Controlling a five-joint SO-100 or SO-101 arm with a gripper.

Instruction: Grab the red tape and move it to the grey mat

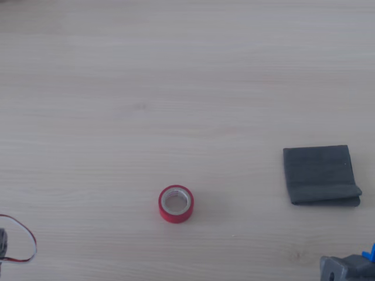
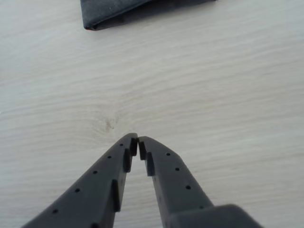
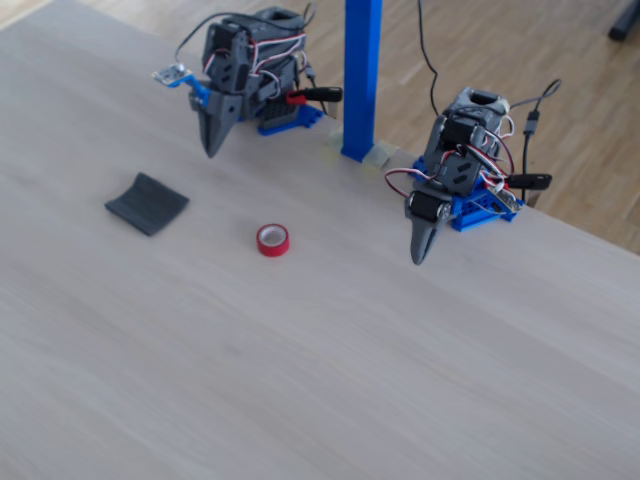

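Observation:
The red tape [image 1: 176,204] lies flat on the pale wood table, open centre up; the fixed view shows the red tape [image 3: 272,240] right of the mat. The grey mat [image 1: 320,174] rests folded at the right in the other view, and its thick edge [image 2: 118,10] shows at the top of the wrist view. My gripper [image 2: 137,140] is shut with nothing between its fingers, hovering over bare table short of the mat. In the fixed view my gripper [image 3: 211,150] points down, behind the grey mat [image 3: 147,203]. The tape is out of the wrist view.
A second arm [image 3: 428,215] hangs tip-down right of the tape, beside a blue post [image 3: 361,80]. A thin red wire loop [image 1: 26,240] lies at the lower left of the other view. Grey arm plastic [image 1: 345,268] enters at that view's bottom right.

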